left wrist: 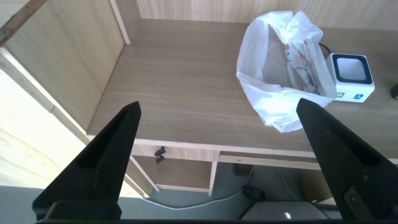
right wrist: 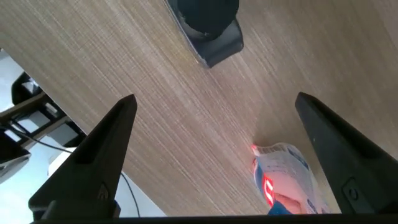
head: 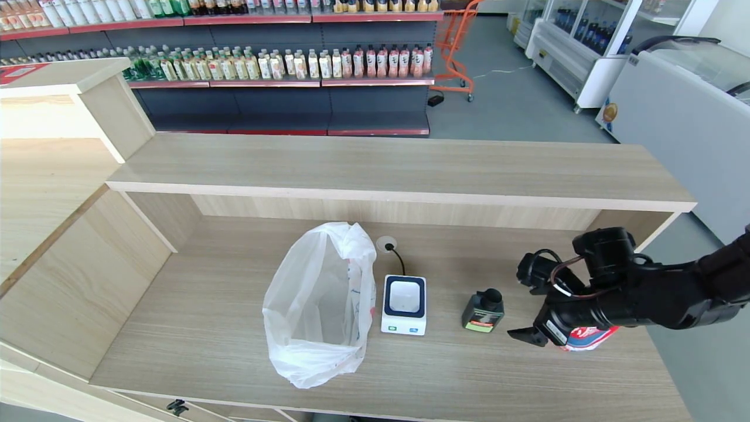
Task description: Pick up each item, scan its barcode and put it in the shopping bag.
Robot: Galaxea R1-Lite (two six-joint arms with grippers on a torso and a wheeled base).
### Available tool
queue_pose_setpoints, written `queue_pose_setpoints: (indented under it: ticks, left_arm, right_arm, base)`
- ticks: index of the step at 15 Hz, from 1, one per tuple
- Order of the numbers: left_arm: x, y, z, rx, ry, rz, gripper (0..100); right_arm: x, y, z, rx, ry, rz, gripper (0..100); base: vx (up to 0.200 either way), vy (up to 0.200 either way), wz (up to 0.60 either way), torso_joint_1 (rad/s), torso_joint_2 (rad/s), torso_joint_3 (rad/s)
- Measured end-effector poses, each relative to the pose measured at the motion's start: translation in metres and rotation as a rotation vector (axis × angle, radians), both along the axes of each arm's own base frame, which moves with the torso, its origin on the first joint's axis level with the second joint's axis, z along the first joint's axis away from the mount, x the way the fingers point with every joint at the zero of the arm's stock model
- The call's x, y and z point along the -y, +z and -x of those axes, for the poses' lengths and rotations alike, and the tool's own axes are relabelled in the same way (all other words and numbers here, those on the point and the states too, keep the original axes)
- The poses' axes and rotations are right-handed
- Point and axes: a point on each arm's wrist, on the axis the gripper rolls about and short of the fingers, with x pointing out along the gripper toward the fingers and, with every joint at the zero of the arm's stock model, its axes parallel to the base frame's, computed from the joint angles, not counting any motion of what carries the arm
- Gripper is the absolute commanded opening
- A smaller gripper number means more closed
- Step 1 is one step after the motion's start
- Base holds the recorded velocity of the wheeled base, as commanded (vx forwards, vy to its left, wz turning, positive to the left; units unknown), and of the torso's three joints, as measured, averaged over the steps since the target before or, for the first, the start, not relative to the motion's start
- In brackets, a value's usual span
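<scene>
Your right gripper (right wrist: 216, 102) hung over the right end of the counter (head: 410, 363) with its fingers spread wide and nothing clamped between them. The red, white and blue packet (right wrist: 287, 182) lay flat on the wood below it, inside the gap but much closer to one finger than to the other. I could not tell whether that finger touched it. The dark bottle (head: 484, 310) stood upright to the left of the gripper, between it and the scanner (head: 404, 303), apart from both.

From the head view you got the layout. The shopping bag (head: 319, 305) stood left of the scanner and just beside it, and the packet peeked out from under the wrist on its near right side, mostly covered. The right wrist view gave you what that angle hid: both fingers apart, the packet off-centre beneath them, and the bottle's cap seen from above beyond the fingertips.

Your left gripper (left wrist: 219, 107) was released too, its fingers well apart and holding nothing, out in front of the near edge of the counter. Its wrist view looked down into the bag's open mouth, with the scanner just to the bag's right.
</scene>
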Motion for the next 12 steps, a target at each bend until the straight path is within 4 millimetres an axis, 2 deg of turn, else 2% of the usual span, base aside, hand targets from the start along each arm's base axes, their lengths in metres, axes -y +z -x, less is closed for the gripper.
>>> queue_pose_setpoints:
  ticks: [7, 12]
  left_arm:
    - [0.0, 0.0, 0.0, 0.0, 0.0, 0.0, 100]
    - [0.0, 0.0, 0.0, 0.0, 0.0, 0.0, 100]
  right_arm:
    - [-0.021, -0.031, -0.016, 0.024, 0.075, 0.007, 100]
    - [-0.037, -0.046, -0.026, 0.058, 0.111, -0.003, 100]
  base:
    - [0.0, 0.0, 0.0, 0.0, 0.0, 0.0]
    - [0.0, 0.0, 0.0, 0.0, 0.0, 0.0]
